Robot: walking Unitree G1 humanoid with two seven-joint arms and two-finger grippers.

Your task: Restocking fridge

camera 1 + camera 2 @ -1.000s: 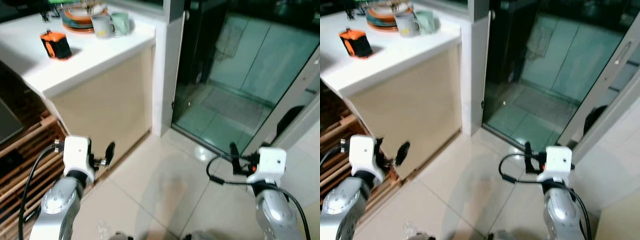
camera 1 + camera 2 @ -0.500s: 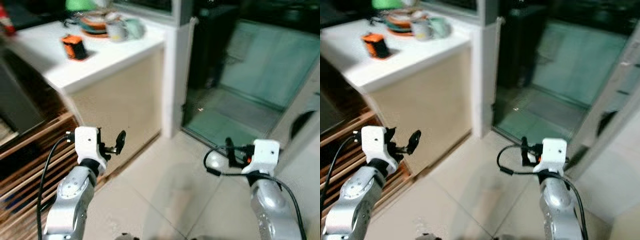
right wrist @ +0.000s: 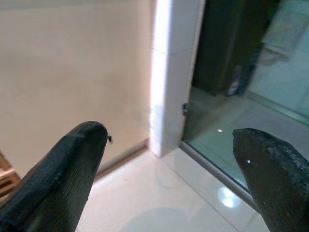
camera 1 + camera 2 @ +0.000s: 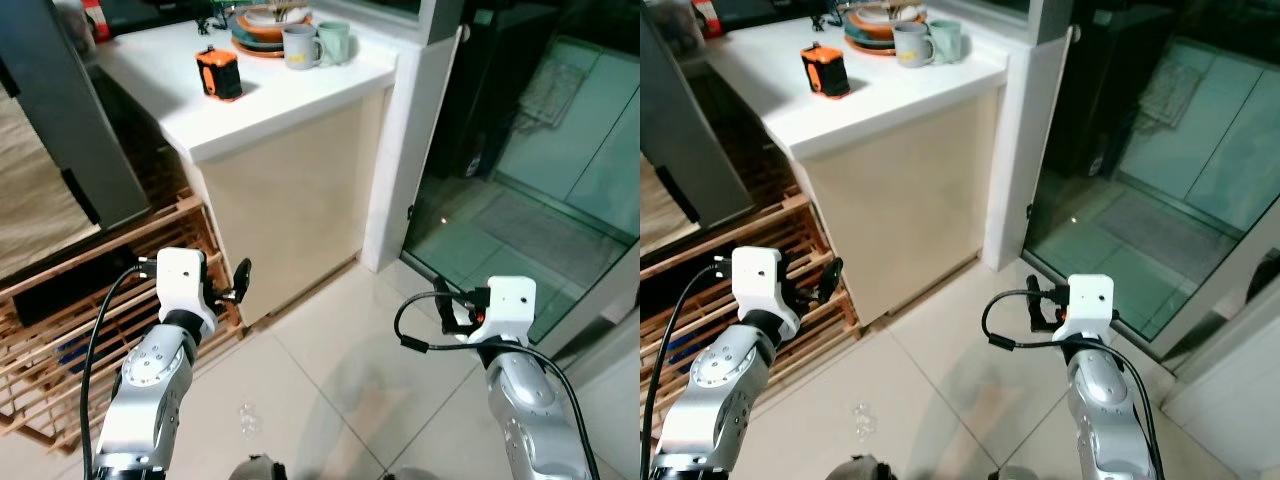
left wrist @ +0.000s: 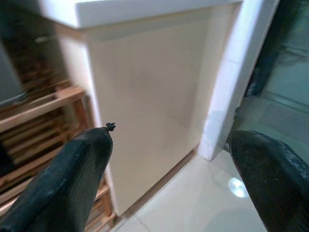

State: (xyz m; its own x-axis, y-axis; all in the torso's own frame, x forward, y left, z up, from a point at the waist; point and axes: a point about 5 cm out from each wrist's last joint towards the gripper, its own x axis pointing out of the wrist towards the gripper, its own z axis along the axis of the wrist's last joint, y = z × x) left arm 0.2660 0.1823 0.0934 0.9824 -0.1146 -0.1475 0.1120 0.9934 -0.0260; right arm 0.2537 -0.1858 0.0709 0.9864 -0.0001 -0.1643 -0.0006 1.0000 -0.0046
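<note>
White countertop [image 4: 300, 95] has shifted right and more of a grey fridge-like panel [image 4: 70, 130] has swung into view ahead of my left gripper [image 5: 169, 159], so I read the head as turning left. Both the left and right gripper [image 3: 169, 164] hang spread and empty; I see no stock yet.

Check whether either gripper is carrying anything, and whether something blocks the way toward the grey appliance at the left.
Both the left gripper and the right gripper are open and empty. The white counter and wooden rack flank the grey appliance; nothing visibly blocks the floor ahead.
</note>
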